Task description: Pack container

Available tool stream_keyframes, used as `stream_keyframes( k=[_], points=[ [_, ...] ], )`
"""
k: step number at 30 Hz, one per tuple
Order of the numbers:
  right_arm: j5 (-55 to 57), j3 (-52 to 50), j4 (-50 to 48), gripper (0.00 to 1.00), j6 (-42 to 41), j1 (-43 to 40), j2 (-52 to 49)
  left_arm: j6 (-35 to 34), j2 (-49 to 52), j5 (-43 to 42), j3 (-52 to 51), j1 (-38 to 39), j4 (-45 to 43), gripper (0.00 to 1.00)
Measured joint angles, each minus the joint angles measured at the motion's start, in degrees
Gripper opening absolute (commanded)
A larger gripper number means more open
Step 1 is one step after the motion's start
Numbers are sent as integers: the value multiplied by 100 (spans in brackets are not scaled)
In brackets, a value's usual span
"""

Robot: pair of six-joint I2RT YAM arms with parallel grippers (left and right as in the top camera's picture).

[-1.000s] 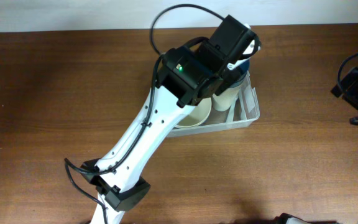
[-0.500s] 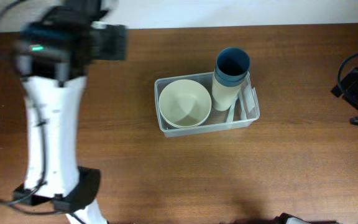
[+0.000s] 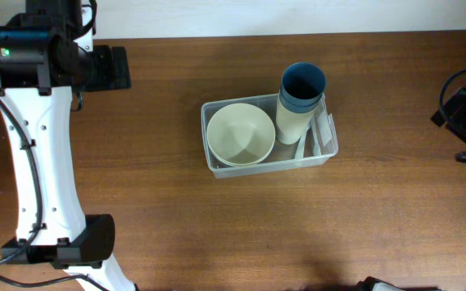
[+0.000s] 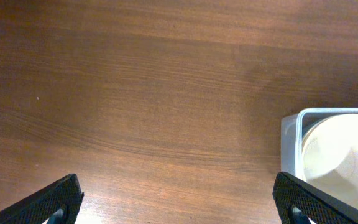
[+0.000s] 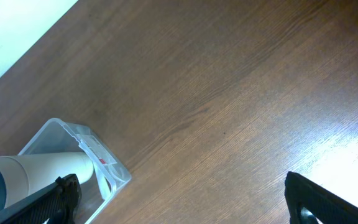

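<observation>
Container [image 3: 205,137] of clear plastic on the wooden table [image 3: 136,186], well apart from both grippers. We find it right of the left gripper [image 4: 179,208], left of the right gripper [image 5: 188,202]. Both have their fingers spread wide, gripping nothing. Inside: a cream bowl [image 3: 241,133] beside a cream tumbler [image 3: 294,121] capped by a blue cup [image 3: 302,83]. Only tabletop lies between.

- Counter [image 3: 176,210]: brown wood grain, smooth, faint sheen.
- Container [image 3: 275,166]: clear plastic, glossy.
- Label [image 5: 97,151]: white, paper-like, matt.
- Bowl [image 3: 240,134]: cream, smooth, matt.
- Left arm [image 3: 43,162]: white shell, smooth, slightly glossy; black joints matt.
</observation>
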State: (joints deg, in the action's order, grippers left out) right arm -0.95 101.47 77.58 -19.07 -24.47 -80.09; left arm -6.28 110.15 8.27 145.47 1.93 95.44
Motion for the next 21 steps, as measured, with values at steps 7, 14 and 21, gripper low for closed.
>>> stream_keyframes(
  k=[7, 14, 21],
  points=[
    [-2, 0, 0, 99, -2, 0, 0, -4, 0, -39, -52, 2, 7, 100],
    [0, 0, 0, 99, 2, 0, 0, -4, 0, -39, -52, 2, 13, 100],
    [0, 0, 0, 99, 2, 0, 0, -4, 0, -42, -52, 2, 13, 100]
  ],
)
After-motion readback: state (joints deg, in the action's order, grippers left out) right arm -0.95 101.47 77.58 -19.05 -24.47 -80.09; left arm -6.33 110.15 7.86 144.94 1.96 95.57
